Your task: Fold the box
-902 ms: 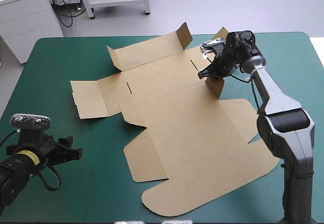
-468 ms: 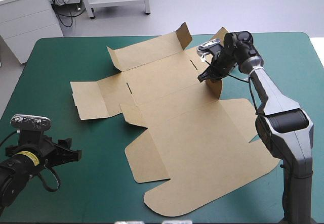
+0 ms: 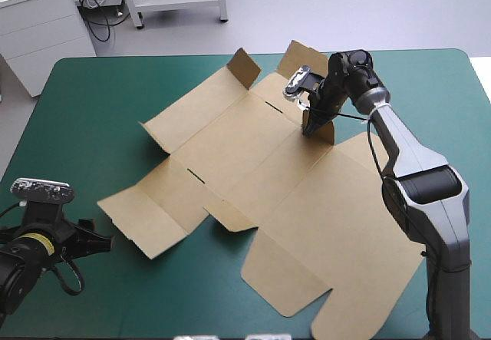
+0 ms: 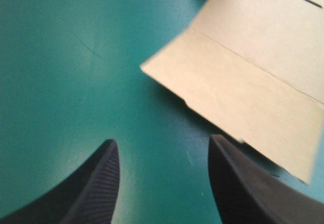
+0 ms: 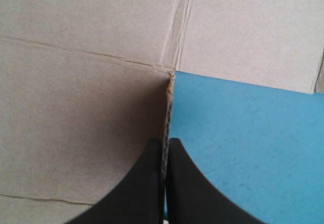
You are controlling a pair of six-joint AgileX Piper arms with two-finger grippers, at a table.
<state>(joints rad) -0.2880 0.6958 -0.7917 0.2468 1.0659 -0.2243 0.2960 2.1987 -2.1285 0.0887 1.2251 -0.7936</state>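
Your box (image 3: 253,171) is a cut brown sheet lying mostly flat, slanted across the middle of the counter (image 3: 84,102) from the near right side toward the far left. Two small flaps at its far edge tilt up. Your right hand (image 3: 310,127) is at the sheet's far right part, black fingers pressed together on a short upright flap (image 3: 325,133), with the board edge pinched between them. Your left hand (image 4: 161,142) is over the counter's near left corner, fingers spread wide with nothing between them, above bare teal-green cover. The box's left flap (image 4: 238,102) lies just ahead of it, apart from the fingers.
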